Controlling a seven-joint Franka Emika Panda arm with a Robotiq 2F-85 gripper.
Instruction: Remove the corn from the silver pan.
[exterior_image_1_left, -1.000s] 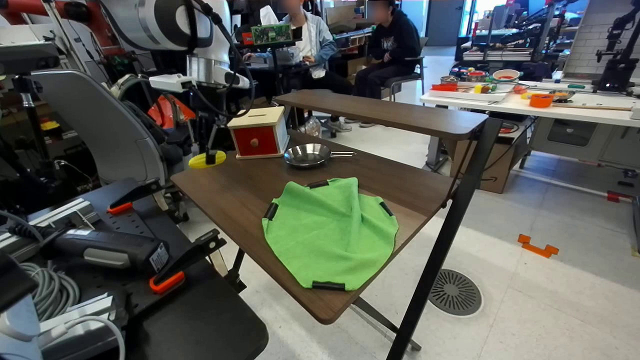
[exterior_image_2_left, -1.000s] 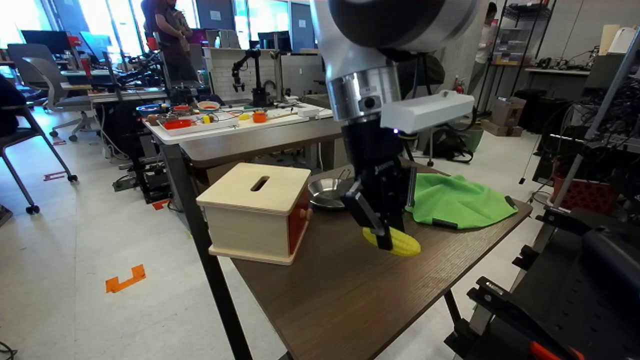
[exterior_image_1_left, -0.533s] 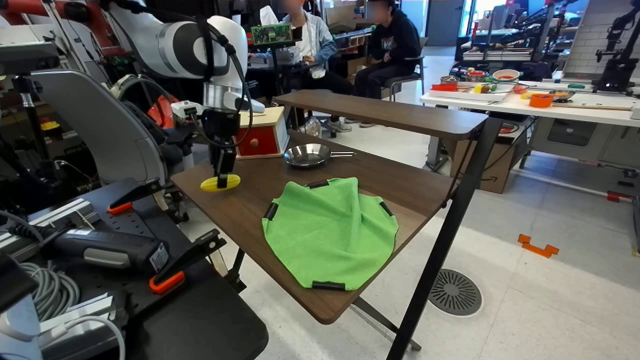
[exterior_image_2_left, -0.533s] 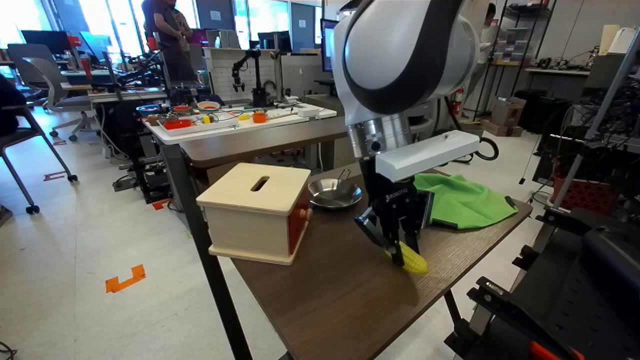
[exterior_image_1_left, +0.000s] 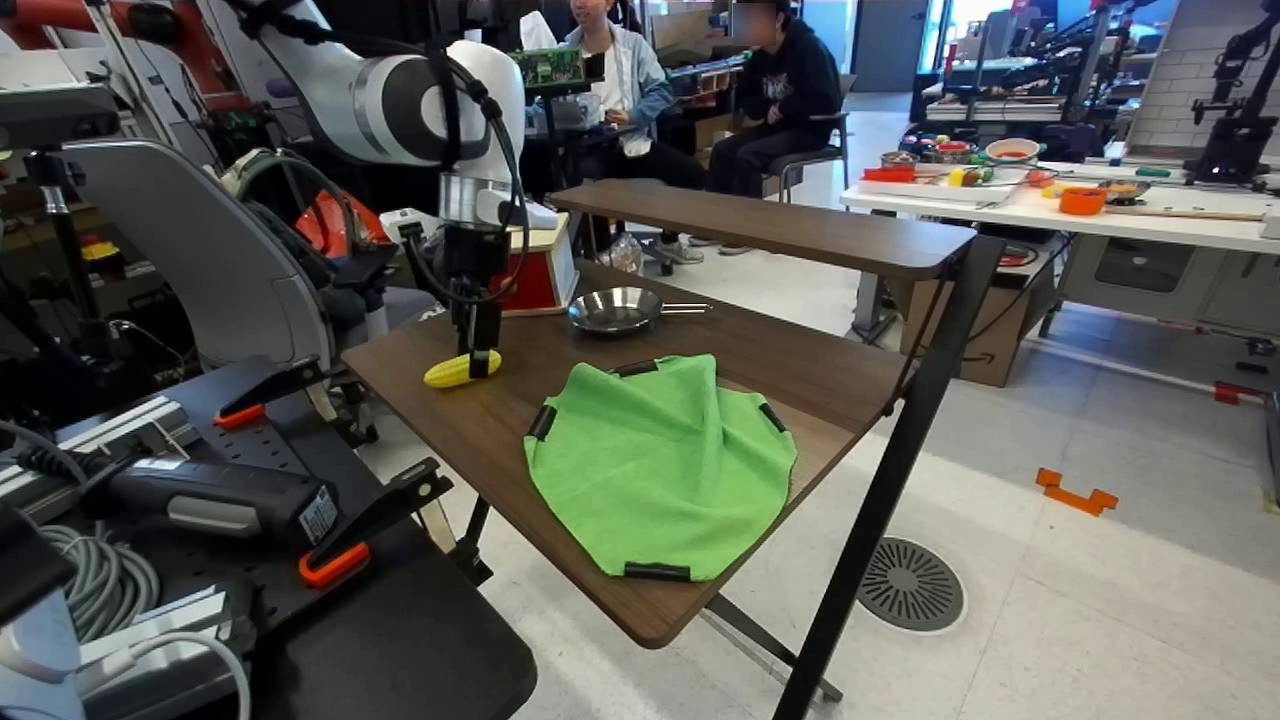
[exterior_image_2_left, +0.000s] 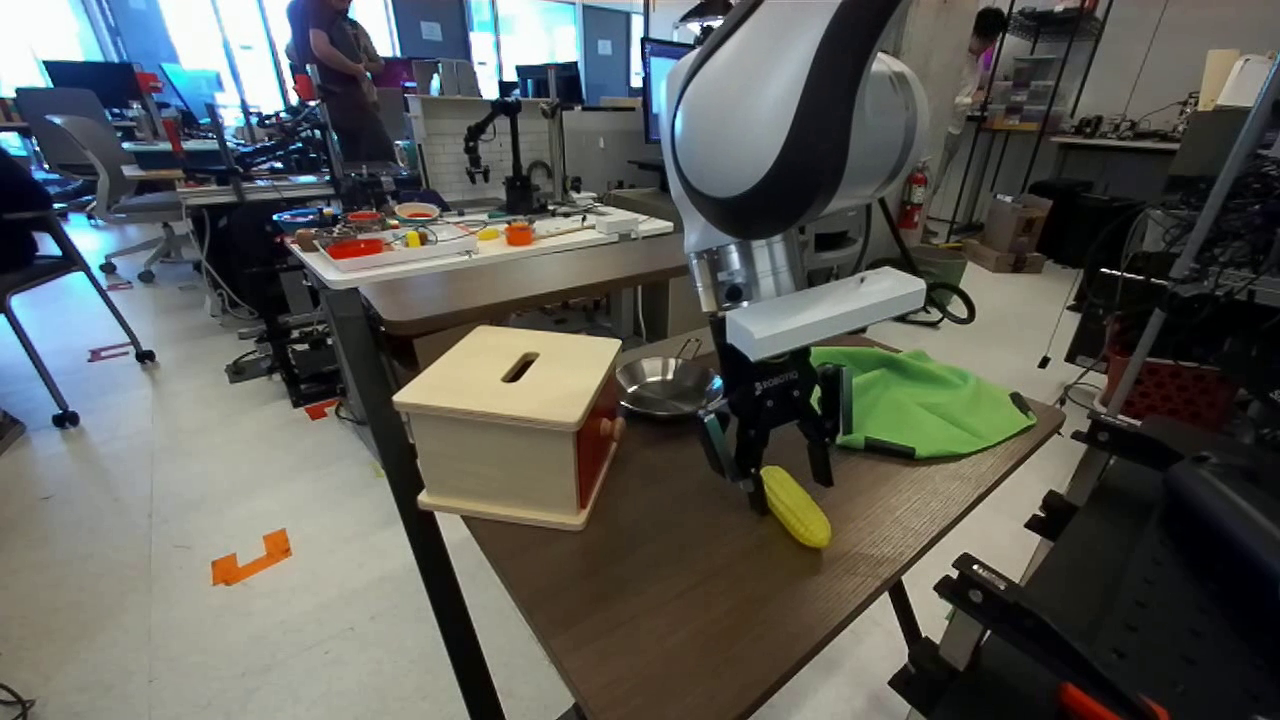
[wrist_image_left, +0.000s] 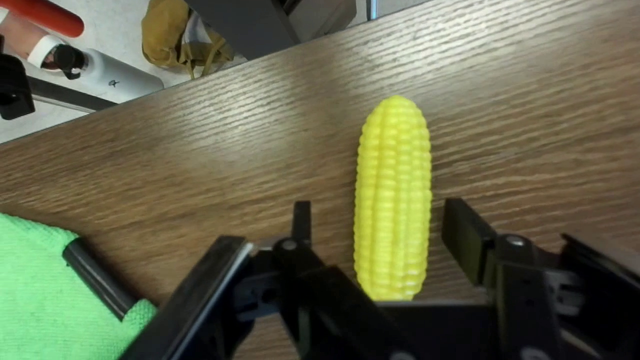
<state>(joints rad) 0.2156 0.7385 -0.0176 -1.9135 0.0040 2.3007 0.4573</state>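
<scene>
Evidently this is a busy workroom (exterior_image_1_left: 1010, 550), a person in black (exterior_image_1_left: 790, 100) seated far off. The wood-grained table (exterior_image_1_left: 480, 430) bears, in an exterior view, a green cloth (exterior_image_1_left: 660, 470) at the near end, a wooden box (exterior_image_1_left: 535, 285) at the far left and, just right of it, the silver pan (exterior_image_1_left: 615, 312). Toward the left edge the gripper (wrist_image_left: 380, 230) stands wide, a gap on each side of the corn (wrist_image_left: 393, 195), which lies on the table, out of the pan. The step looks like letting go: better to rise straight up, jaws well apart, so nothing rolls the corn.
</scene>
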